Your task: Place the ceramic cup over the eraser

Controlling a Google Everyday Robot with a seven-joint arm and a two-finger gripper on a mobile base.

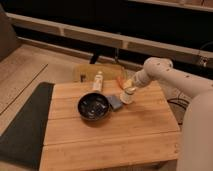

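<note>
Item 1: ceramic cup (127, 95), whitish, on the wooden table (110, 135) just right of the grey-blue pad (115, 102) and dark bowl (93, 107). Gripper (128, 89) directly above it, seemingly touching; whether its grip is closed cannot be told. Eraser not discernible.

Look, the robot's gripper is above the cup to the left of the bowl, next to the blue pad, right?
Not quite. The camera view shows the gripper with the cup to the right of the bowl, not the left. The rest holds: they are next to the blue pad, which sits between bowl and cup.
</note>
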